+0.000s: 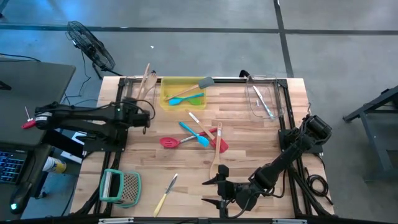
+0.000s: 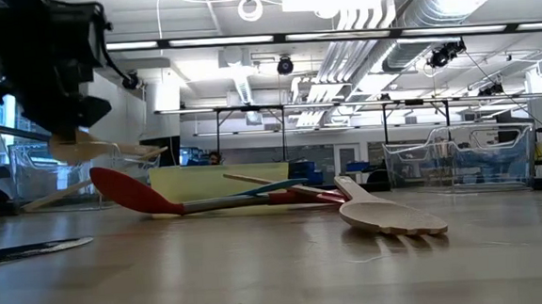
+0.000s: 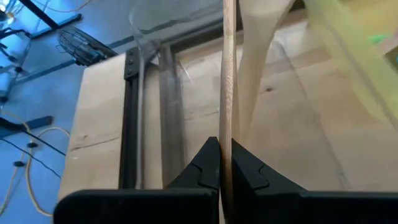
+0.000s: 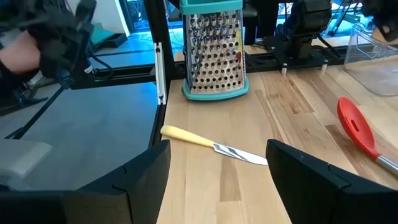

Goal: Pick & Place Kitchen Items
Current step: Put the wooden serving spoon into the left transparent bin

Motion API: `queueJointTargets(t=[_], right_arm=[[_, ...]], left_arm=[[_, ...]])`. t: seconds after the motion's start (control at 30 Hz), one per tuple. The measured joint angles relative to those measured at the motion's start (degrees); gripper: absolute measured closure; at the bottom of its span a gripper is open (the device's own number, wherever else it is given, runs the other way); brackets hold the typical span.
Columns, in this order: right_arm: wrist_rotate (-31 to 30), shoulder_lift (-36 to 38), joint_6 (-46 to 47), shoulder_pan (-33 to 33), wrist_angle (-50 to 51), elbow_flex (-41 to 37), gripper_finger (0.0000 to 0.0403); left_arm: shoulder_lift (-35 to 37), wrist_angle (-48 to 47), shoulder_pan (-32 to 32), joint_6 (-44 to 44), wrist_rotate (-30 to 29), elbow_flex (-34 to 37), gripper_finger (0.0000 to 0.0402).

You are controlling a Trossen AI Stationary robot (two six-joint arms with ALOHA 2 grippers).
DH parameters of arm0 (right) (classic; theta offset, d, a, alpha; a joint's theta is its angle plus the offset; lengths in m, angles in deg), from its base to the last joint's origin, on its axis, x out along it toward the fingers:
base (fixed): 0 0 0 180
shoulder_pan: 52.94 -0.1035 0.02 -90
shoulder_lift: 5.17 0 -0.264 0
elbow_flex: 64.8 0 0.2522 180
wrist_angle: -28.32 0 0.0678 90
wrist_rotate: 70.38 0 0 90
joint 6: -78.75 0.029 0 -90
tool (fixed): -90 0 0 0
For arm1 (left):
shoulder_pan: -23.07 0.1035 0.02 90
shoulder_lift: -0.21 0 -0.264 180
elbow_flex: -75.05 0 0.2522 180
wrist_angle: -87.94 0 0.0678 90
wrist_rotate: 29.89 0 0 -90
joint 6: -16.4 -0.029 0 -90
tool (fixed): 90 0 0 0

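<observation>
The wooden counter [image 1: 249, 143] carries a central scatter of utensils [image 1: 196, 134]. The left pincer [image 3: 222, 163] clenches a wooden utensil handle [image 3: 227, 74] near the far-left corner; the right pincer [image 4: 217, 158] gapes empty to the right of a yellow-handled knife [image 4: 211, 144].

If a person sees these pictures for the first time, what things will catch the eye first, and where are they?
The bright yellow tray at the table's far edge stands out, holding blue and green spatulas, with a red spatula and more utensils scattered at the table's middle. The left tool is shut on a pale wooden utensil beside the tray. The right tool, open, hangs at the near edge, facing a yellow-handled knife and a teal grater.
</observation>
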State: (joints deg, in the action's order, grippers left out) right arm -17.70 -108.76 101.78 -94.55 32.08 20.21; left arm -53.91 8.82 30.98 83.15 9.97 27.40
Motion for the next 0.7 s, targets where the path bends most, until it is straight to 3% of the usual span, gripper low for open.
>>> queueJointTargets(t=[0.27,0.7], right_arm=[[0.0,0.0,1.0,0.0,0.3,0.0,0.0145],[-0.2,0.0,1.2,0.0,0.3,0.0,0.0145]], left_arm=[[-0.7,12.7,3.9,-7.0,3.3,5.5,0.04],[-0.7,13.5,5.3,-9.5,9.1,6.1,0.04]])
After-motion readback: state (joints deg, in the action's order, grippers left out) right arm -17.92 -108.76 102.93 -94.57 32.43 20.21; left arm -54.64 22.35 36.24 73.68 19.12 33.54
